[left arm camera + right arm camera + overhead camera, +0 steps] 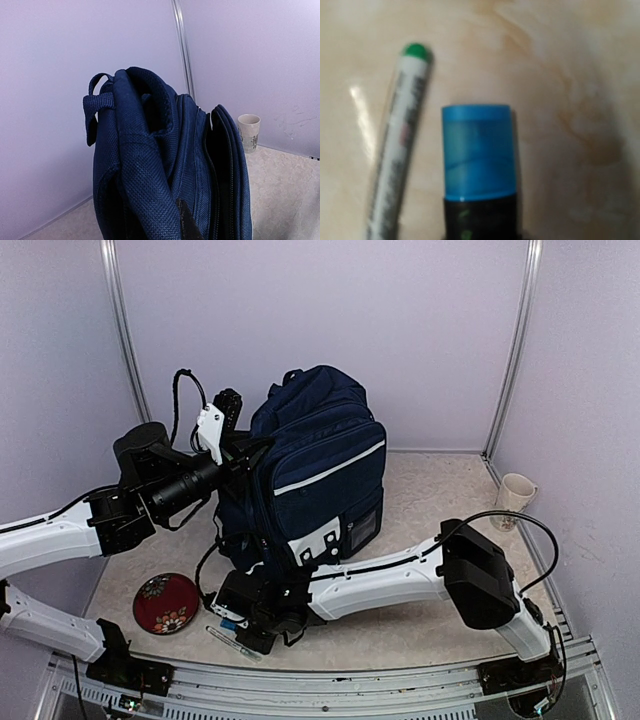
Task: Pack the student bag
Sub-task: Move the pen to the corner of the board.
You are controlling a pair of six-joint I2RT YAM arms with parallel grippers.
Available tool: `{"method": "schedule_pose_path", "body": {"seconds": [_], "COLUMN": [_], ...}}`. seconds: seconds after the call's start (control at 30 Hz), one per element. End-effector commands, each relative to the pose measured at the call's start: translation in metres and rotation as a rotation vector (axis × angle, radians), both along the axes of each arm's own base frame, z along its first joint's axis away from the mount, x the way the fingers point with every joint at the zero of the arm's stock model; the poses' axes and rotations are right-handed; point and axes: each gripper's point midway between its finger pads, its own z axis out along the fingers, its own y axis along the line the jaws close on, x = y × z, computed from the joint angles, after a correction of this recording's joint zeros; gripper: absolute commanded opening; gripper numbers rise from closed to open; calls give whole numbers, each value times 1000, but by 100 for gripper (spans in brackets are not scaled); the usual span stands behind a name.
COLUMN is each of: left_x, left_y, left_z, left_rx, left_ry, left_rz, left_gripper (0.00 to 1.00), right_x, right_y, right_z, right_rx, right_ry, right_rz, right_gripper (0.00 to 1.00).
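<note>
The student bag [320,465] stands upright, and the left gripper [250,445] is pinched narrowly on its rear strap near the top. The right gripper [232,620] sits low just in front of the bag, over a blue-capped marker [477,150] beside a white pen [400,145]; its jaws stand a little open. A red dish [165,602] lies nearby.

student bag [320,465] at table [440,625] centre; cup [515,495] far right corner; dish [165,602] front left; pen [400,145] beside marker [479,155], front edge.
</note>
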Motion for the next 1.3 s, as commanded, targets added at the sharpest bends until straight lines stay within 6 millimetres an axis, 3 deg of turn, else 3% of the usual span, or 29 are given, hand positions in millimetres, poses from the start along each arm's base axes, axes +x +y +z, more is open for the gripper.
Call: {"method": "schedule_pose_path", "body": {"seconds": [0.0, 0.1, 0.23, 0.33, 0.43, 0.5, 0.67, 0.8, 0.93, 1.1, 1.17, 1.27], "left_x": [2, 2, 3, 4, 5, 5, 3, 2, 2, 3, 4, 3], "left_y": [13, 13, 13, 12, 10, 9, 9, 11, 12, 10, 9, 9], "left_z": [14, 15, 15, 14, 12, 11, 11, 13, 14, 10, 10, 11], "left_rx": [-41, -41, -37, -36, -36, -35, -36, -34, -37, -29, -28, -30], "left_ry": [-29, -29, -34, -34, -29, -28, -24, -24, -28, -23, -24, -26], "left_rz": [37, 35, 36, 34, 26, 22, 18, 23, 25, 23, 22, 20], "left_gripper": [0, 0, 0, 0, 0, 0, 0, 0, 0, 0, 0, 0], "right_x": [2, -3, -31, -65, -77, -73, -60, -45, -38, -35, -33, -36], "right_y": [-53, -82, -154, -208, -238, -237, -205, -195, -194, -184, -176, -159], "right_z": [-30, -31, -45, -54, -52, -48, -46, -49, -47, -28, -12, 30], "right_rx": [-175, -236, -401, -512, -596, -610, -559, -584, -594, -537, -486, -347], "right_ry": [6, 16, 114, 257, 316, 295, 267, 235, 213, 188, 170, 131], "right_rz": [-42, -36, 16, 79, 90, 89, 118, 118, 118, 115, 126, 177], "right_gripper": [11, 9, 8, 11, 21, 27, 35, 39, 19, 9, 6, 4]}}
